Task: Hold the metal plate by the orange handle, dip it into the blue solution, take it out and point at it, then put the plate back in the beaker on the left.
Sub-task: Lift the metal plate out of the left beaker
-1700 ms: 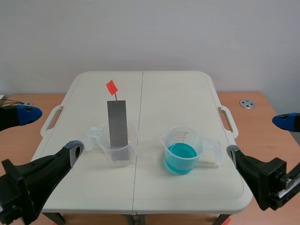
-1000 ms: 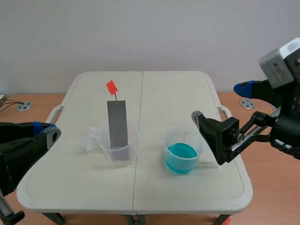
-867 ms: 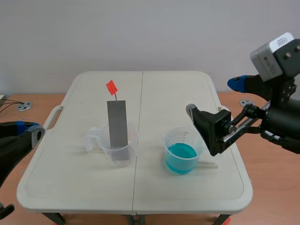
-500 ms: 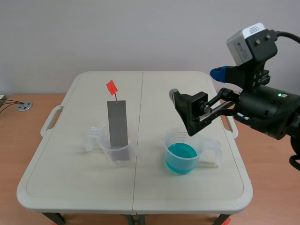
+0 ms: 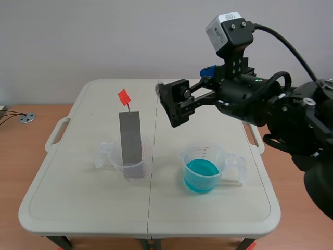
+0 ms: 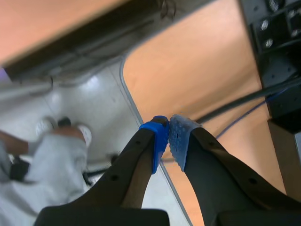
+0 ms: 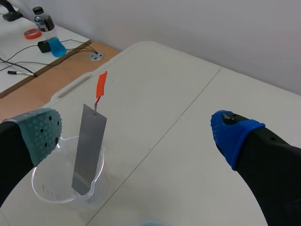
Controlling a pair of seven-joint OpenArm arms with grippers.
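Note:
A grey metal plate [image 5: 130, 139] stands upright in the clear left beaker [image 5: 131, 167], its orange handle [image 5: 123, 97] sticking up on a thin wire. To its right a second beaker [image 5: 203, 165] holds the blue solution [image 5: 201, 170]. My right gripper [image 5: 185, 83] hangs open, raised above the table's middle, right of the handle and apart from it. From the right wrist, the plate [image 7: 89, 148] and handle [image 7: 101, 84] lie ahead of the open right gripper [image 7: 138, 134], close to its grey-green pad [image 7: 44, 132]. My left gripper [image 6: 168, 139] is shut on nothing, off the table above the floor.
The white folding table [image 5: 208, 224] has a centre seam and side handles. A side desk [image 7: 28, 61] with a bottle [image 7: 41, 18], a tape roll and cables stands beyond the table's left end. Black equipment and cables [image 6: 277, 56] lie near the left gripper.
My right arm has risen and swung left across the table toward the plate's handle, staying open. The left arm has dropped out of the scene view.

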